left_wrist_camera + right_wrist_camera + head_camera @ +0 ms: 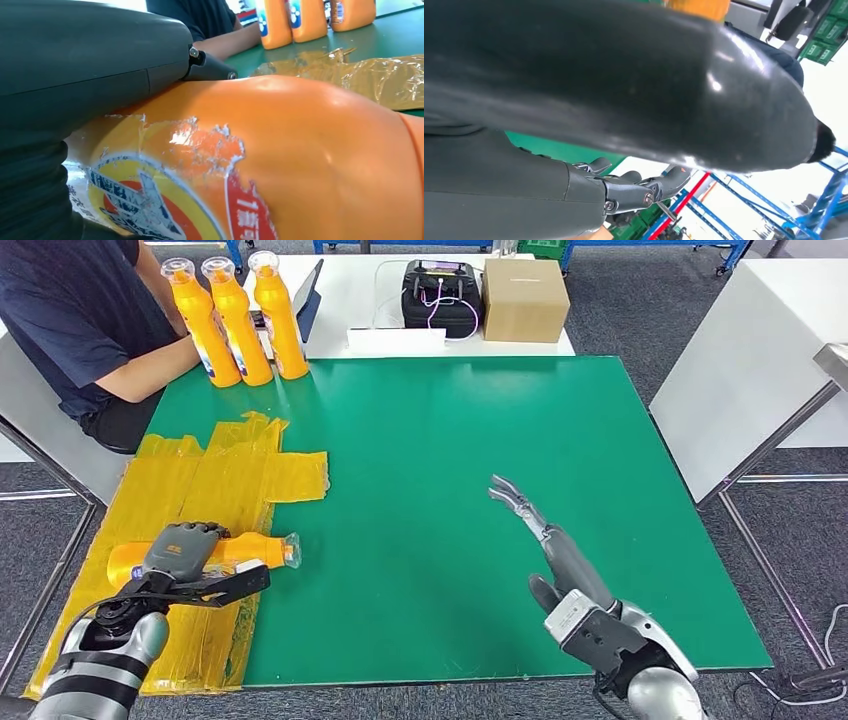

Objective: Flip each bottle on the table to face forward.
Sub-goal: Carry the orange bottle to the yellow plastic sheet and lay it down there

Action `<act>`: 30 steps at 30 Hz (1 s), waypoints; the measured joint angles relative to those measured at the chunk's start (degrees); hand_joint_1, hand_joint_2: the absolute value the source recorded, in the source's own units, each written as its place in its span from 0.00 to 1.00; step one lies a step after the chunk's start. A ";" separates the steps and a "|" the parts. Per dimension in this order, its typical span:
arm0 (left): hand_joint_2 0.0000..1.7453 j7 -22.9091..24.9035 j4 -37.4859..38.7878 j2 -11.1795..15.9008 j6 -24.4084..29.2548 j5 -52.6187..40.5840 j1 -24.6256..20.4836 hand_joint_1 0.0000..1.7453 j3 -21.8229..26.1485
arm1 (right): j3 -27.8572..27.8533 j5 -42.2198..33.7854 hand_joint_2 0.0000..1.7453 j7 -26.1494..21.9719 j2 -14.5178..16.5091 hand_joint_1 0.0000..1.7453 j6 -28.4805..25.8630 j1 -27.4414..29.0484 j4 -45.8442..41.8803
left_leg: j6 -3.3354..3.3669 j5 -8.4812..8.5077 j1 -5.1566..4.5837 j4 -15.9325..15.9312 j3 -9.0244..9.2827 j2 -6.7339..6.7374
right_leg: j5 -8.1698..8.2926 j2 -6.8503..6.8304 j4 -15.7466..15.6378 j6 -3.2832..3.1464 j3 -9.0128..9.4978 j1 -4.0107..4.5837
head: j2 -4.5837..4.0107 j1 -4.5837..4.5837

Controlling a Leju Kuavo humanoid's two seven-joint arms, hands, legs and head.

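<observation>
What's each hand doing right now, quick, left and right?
Left hand: open, at the lying orange bottle on the yellow sheet.
Right hand: open, fingers stretched out above the green table, holding nothing.

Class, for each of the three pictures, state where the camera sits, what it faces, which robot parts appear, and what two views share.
Head view: high on the body, looking down at the green table; shows the left hand on the lying orange plastic bottle, and the open right hand.
Left wrist view: behind the left hand, facing that bottle's torn label.
Right wrist view: behind the right hand, its fingers before blue racks.
Shared: head and left wrist views both show three upright orange bottles beside a seated person.
</observation>
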 joint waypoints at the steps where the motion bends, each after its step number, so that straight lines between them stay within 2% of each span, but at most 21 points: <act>1: 1.00 -0.11 0.27 0.20 0.13 0.50 -0.23 0.00 -0.34 | 0.05 -0.01 0.00 0.19 0.00 0.00 -0.01 -0.30 0.01 | -0.02 0.01 0.00 0.00 0.01 0.00 | 0.00 0.00 0.01 0.00 0.00 0.00 | 0.00 0.00; 7: 1.00 -0.89 -1.35 0.89 0.34 3.81 0.19 0.00 -1.80 | 0.08 0.31 0.00 0.44 0.00 0.00 -0.11 -0.51 0.01 | -0.06 0.08 0.01 0.00 -0.03 -0.01 | 0.01 0.00 0.07 -0.01 -0.03 0.00 | 0.00 0.01; 19: 1.00 -4.23 -12.84 1.78 2.51 9.89 4.21 0.00 -3.10 | -0.34 2.76 0.00 -0.34 0.04 0.00 -0.44 1.20 0.01 | -0.06 0.08 -0.01 0.00 -0.22 -0.01 | 0.01 0.00 0.06 -0.01 -0.23 0.00 | 0.00 0.01; 27: 1.00 -7.20 -21.85 -0.43 6.61 12.72 7.63 0.00 -1.15 | -0.32 6.33 0.00 -1.85 0.81 0.00 -1.98 4.79 -0.13 | -0.07 0.07 0.00 0.00 -0.25 -0.01 | 0.01 0.00 0.06 -0.01 -0.27 0.00 | 0.00 0.01; 30: 0.25 -8.21 -24.64 -2.17 6.50 15.53 8.60 0.00 -0.18 | -0.33 7.98 0.00 -2.68 1.44 0.00 -3.12 6.52 -0.47 | -0.07 0.07 -0.01 0.00 -0.25 -0.02 | 0.01 0.00 0.06 -0.01 -0.27 0.00 | 0.00 0.01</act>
